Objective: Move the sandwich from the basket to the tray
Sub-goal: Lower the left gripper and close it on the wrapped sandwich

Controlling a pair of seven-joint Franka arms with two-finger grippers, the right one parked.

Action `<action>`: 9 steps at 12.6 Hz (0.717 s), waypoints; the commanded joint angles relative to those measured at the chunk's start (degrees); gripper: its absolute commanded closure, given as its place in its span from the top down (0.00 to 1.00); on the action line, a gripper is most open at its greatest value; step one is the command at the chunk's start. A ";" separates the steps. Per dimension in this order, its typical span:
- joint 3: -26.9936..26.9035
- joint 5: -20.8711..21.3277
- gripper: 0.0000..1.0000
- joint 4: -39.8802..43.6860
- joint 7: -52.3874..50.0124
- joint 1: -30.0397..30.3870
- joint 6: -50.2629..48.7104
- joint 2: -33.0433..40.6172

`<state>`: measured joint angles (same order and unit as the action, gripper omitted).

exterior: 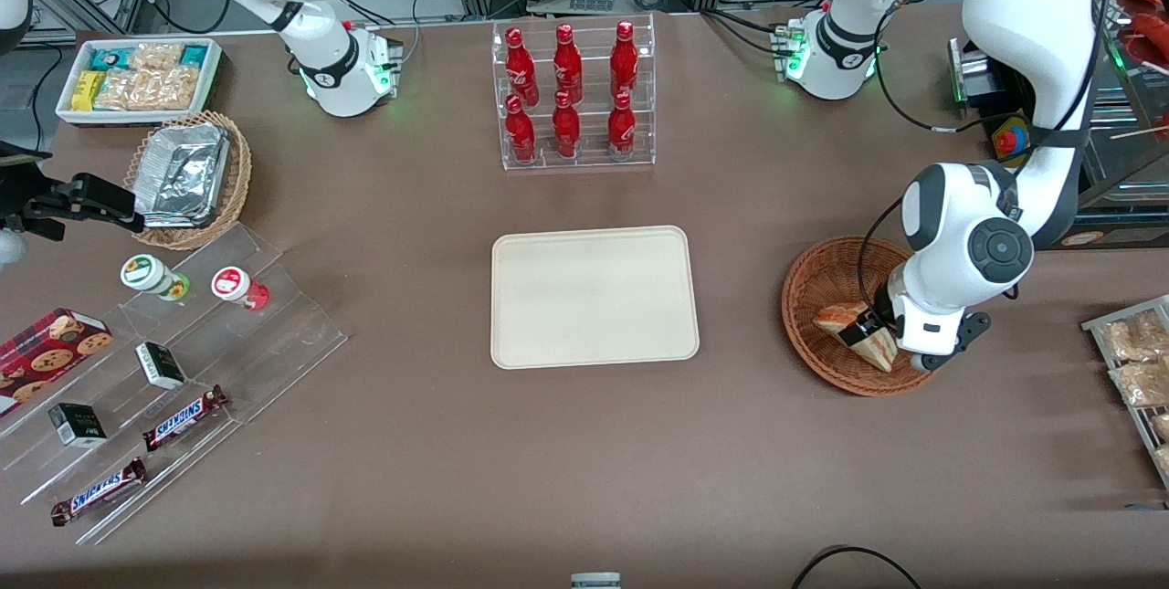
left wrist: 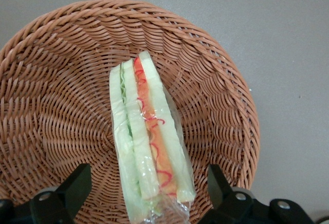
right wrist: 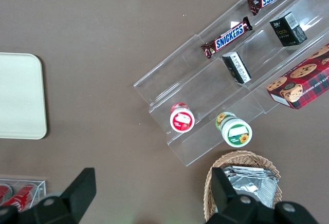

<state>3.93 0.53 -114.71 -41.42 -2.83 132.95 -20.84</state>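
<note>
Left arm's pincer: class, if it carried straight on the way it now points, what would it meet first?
Most likely the sandwich. The pincer stands open above the wedge, which lies directly in its line. Depth is unclear, so contact cannot be confirmed.

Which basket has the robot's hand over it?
The reddish-brown basket holding the sandwich: the end effector is open above that sandwich. The lighter basket holds only silver foil trays.

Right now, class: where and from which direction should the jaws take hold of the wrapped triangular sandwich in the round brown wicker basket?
From above, across the flat bread faces of the sandwich: it stands on edge in the basket, and the open gripper is still above it.
</note>
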 commanded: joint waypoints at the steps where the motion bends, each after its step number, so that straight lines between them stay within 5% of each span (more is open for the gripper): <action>1: -0.15 0.88 0.97 0.10 -3.22 -0.95 2.74 -1.75; 3: -0.41 2.01 0.76 0.01 -3.32 -2.01 2.75 -2.02; 5: -0.50 2.20 0.13 -0.17 -3.14 -2.01 2.66 -2.02; 6: -0.59 2.29 0.00 0.10 -2.71 -1.83 2.40 -1.93; 9: -0.68 7.28 0.00 1.84 -2.53 -1.83 -2.41 -0.35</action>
<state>3.67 4.63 -114.21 -43.25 -4.23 134.21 -22.78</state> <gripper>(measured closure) 0.604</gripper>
